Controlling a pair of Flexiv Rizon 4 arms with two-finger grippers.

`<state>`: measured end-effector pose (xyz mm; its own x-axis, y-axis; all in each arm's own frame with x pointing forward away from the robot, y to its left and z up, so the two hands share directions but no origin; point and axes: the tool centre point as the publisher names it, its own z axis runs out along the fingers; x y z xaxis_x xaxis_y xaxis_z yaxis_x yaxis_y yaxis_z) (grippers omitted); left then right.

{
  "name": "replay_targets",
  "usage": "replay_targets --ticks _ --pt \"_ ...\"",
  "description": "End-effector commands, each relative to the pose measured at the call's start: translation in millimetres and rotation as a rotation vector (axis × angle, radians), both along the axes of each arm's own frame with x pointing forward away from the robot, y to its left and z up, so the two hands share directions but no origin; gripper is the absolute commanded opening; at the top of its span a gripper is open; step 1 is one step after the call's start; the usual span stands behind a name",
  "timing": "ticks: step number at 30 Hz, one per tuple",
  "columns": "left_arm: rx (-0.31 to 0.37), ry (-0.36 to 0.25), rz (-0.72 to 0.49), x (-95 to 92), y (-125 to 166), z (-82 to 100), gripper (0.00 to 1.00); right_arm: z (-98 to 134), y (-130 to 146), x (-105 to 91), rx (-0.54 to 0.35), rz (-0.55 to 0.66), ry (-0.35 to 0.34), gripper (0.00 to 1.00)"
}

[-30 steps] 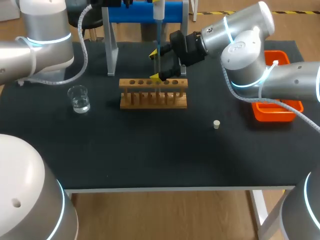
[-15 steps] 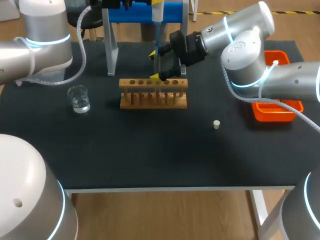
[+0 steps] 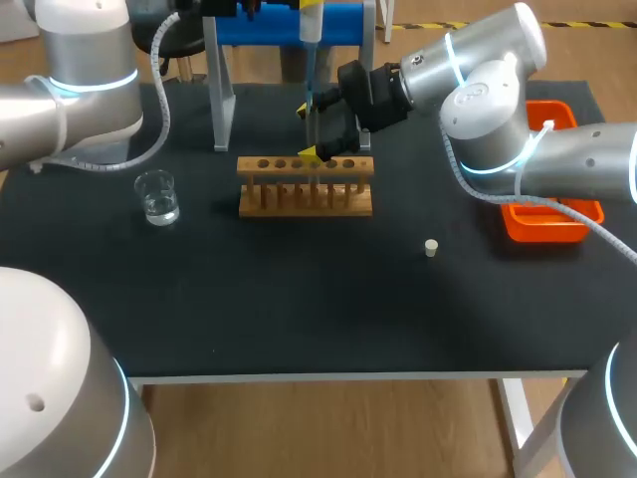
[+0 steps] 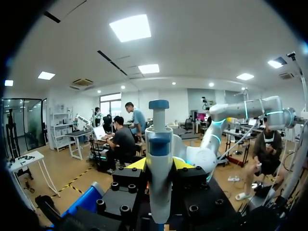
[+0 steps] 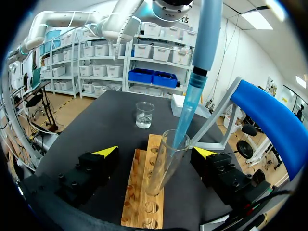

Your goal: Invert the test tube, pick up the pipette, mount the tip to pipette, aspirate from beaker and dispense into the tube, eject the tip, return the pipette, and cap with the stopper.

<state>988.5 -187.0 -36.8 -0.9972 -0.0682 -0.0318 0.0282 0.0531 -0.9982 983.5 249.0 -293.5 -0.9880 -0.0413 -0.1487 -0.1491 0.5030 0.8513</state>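
Left gripper point(image 4: 160, 166) up high over the far edge of the black worktop point(image 3: 299, 299), and its yellow-tipped fingers point(image 4: 136, 164) are drawn in narrow, pressed on either side of the white-and-blue pipette point(image 4: 159, 144). That is a firm hold on the barrel, plunger button pointing up. The pipette hangs straight down, and its translucent blue pipette tip point(image 5: 186, 113) is inside the mouth of the clear glass test tube point(image 5: 166, 163).

Over to the right gripper point(image 5: 156, 153), which comes in from the right edge and sits just above the wooden test-tube rack point(image 3: 306, 189). Its fingers point(image 5: 107, 152) are spread wide, the tube between them with its base down in a rack hole. There is a clear gap to one finger. The tube's rim is very close to the other finger, the one on the side of the blue stand point(image 3: 269, 25), and contact there cannot be made out.

The rack stands mid-worktop, nearer the far edge. The small glass beaker point(image 3: 157, 196), with a little clear liquid, is well off toward the left edge. The small cream stopper point(image 3: 431, 248) lies alone on the worktop, right of the rack and nearer the front edge. An orange plastic tray point(image 3: 545, 224) sits at the right edge.
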Motion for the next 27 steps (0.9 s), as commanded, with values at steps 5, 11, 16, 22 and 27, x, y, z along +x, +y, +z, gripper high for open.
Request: replay_targets --ticks 5,11,16,22,27 --pt "-0.017 -0.001 -0.005 0.0 -0.7 -5.9 0.00 0.7 -0.4 0.5 -0.002 0.002 0.002 1.00" --pt "-0.024 -0.001 -0.003 -1.7 0.0 -8.4 0.00 0.7 -0.4 0.5 -0.002 0.002 0.002 1.00" --pt "-0.026 -0.002 -0.002 -2.4 0.7 -10.0 0.00 0.7 -0.4 0.5 -0.002 0.002 0.002 1.00" --pt "-0.028 -0.012 -0.002 -3.1 1.0 -10.8 0.00 0.7 -0.4 0.5 -0.002 0.002 0.002 1.00" --pt "-0.029 -0.015 0.001 -4.1 1.4 -12.4 0.00 0.7 -0.4 0.5 -0.002 0.002 0.002 1.00"
